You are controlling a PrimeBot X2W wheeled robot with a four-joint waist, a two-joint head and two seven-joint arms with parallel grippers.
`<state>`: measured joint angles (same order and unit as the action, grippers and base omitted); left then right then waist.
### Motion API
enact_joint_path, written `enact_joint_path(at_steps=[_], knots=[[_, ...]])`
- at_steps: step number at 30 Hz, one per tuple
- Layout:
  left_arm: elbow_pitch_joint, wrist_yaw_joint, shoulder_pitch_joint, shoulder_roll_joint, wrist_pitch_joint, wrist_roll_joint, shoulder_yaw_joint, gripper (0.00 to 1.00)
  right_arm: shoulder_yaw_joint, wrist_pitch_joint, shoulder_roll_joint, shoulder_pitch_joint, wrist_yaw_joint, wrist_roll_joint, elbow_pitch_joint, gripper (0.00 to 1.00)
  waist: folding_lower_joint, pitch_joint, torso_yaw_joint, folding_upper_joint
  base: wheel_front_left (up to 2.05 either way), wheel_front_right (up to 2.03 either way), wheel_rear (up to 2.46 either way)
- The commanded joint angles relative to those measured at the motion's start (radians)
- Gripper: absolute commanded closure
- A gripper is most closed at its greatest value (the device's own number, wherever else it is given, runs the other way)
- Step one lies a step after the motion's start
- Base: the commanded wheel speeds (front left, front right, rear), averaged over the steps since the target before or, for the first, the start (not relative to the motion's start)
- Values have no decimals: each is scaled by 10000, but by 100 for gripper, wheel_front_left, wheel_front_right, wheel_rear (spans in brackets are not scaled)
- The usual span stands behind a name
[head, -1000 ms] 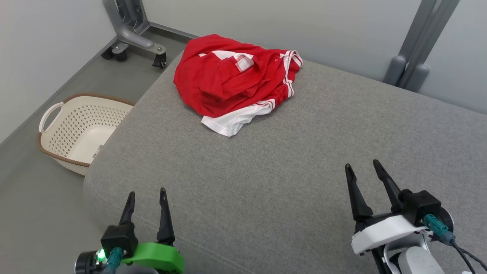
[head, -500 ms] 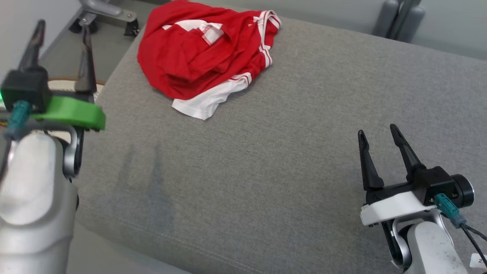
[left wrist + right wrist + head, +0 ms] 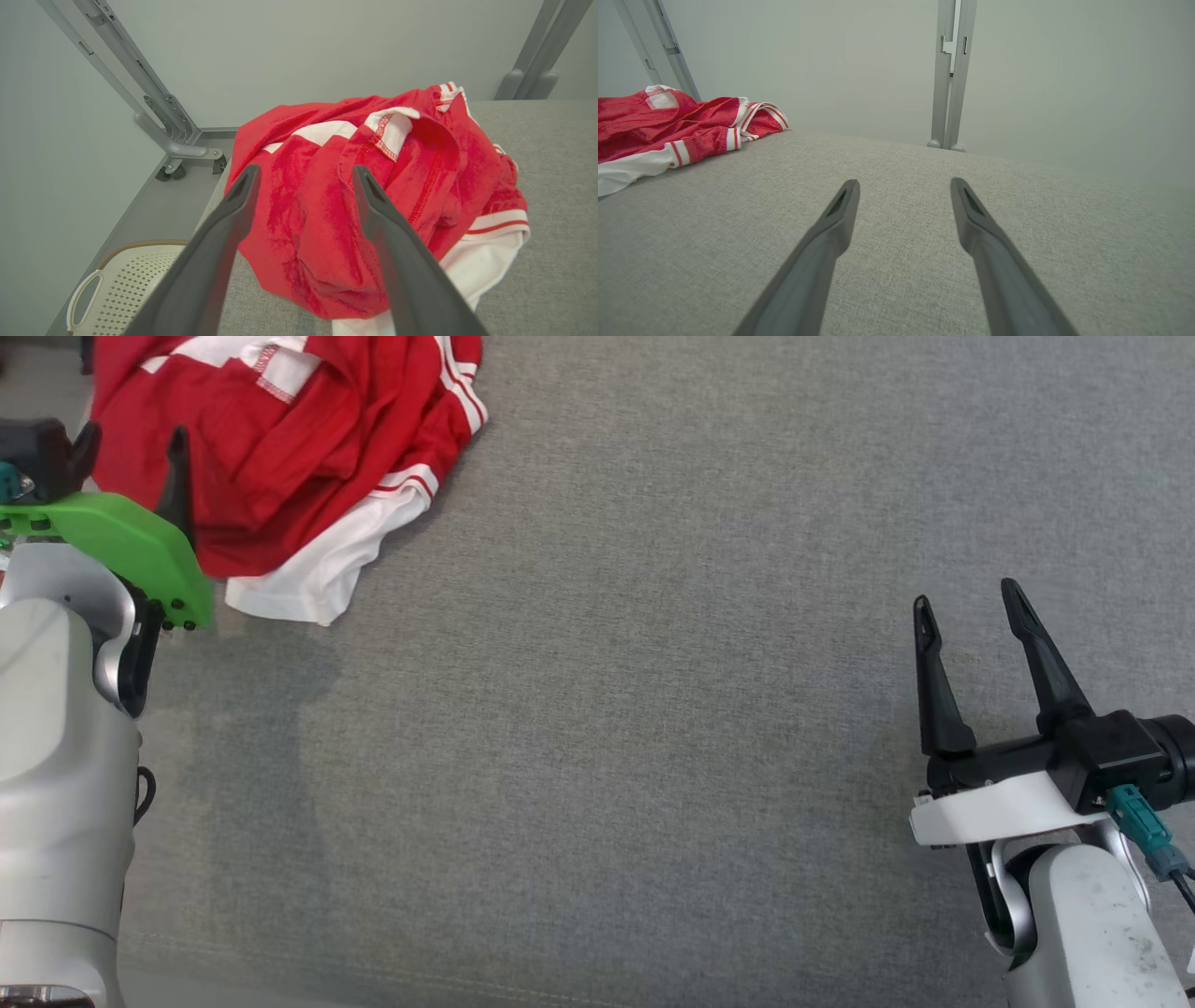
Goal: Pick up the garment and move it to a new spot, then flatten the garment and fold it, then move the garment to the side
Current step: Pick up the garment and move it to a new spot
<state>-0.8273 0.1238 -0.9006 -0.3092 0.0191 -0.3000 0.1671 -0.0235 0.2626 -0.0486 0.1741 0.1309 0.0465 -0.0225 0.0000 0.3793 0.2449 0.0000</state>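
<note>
The garment [image 3: 280, 448] is a crumpled red piece with white trim, lying at the far left corner of the grey padded surface [image 3: 607, 709]. My left gripper [image 3: 133, 434] hangs open just in front of it, above its near edge. The left wrist view shows the garment [image 3: 444, 163] spread behind the open left gripper [image 3: 306, 169], with nothing held. My right gripper [image 3: 966, 594] stands open over bare fabric at the right, far from the garment. In the right wrist view the right gripper [image 3: 903, 181] is empty, and the garment [image 3: 668, 126] lies at the far left.
A cream perforated basket [image 3: 126, 280] sits on the floor beside the surface's left edge. A grey metal frame on casters [image 3: 177, 149] stands behind it by the wall. A grey upright post [image 3: 948, 74] rises beyond the far edge.
The head camera has tilted down and shifted, so the garment now shows at the top left. My left arm has reached forward to the garment. Both grippers stay open.
</note>
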Motion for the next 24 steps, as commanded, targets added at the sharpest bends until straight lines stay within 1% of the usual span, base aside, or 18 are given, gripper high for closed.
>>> enact_joint_path(at_steps=[1,4,8,9,10,11,12,13,14,15,20,24], knots=[[-295,43,-254,-84,-141,-94,61,0,-34,35,-30,172,-3,51,130,0,0,787,-717,0,0,0,0],[-944,58,-295,44,-387,-447,145,0,-69,35,-32,173,-3,45,257,0,0,875,-750,0,0,0,0],[-1534,66,-414,66,-380,-693,286,0,-45,35,-32,185,-3,-39,294,0,0,868,-753,0,0,0,0],[-1636,66,-432,64,-344,-754,326,20,-35,35,-32,202,-3,-72,288,0,0,831,-749,0,0,0,0],[-1730,67,-444,46,-285,-810,392,60,-20,35,-32,203,-3,-106,272,0,0,771,-745,0,0,0,0],[-1796,68,-472,-15,-171,-834,447,73,-14,35,-32,192,-3,-124,244,0,0,696,-739,0,0,0,0],[-1852,69,-508,-80,-60,-833,482,78,-13,35,-32,191,-3,-147,222,0,0,616,-735,0,0,0,0],[-1918,68,-563,-150,74,-793,534,88,-12,35,-32,185,-3,-197,187,0,0,516,-732,0,0,0,0],[-1945,68,-602,-184,190,-745,583,93,-17,35,-32,179,-3,-222,158,0,0,408,-732,0,0,0,0],[-1982,69,-652,-227,320,-710,646,100,-17,35,-32,167,-3,-282,117,0,0,265,-737,0,0,0,0],[-1891,61,-1018,-464,907,-520,844,100,-44,35,-34,48,-3,-621,-98,0,0,-561,-811,0,0,0,0],[-1553,-67,-1403,-574,1506,-243,1044,100,-92,35,-34,-147,-3,-931,-287,0,0,-1359,-959,0,0,0,0]])
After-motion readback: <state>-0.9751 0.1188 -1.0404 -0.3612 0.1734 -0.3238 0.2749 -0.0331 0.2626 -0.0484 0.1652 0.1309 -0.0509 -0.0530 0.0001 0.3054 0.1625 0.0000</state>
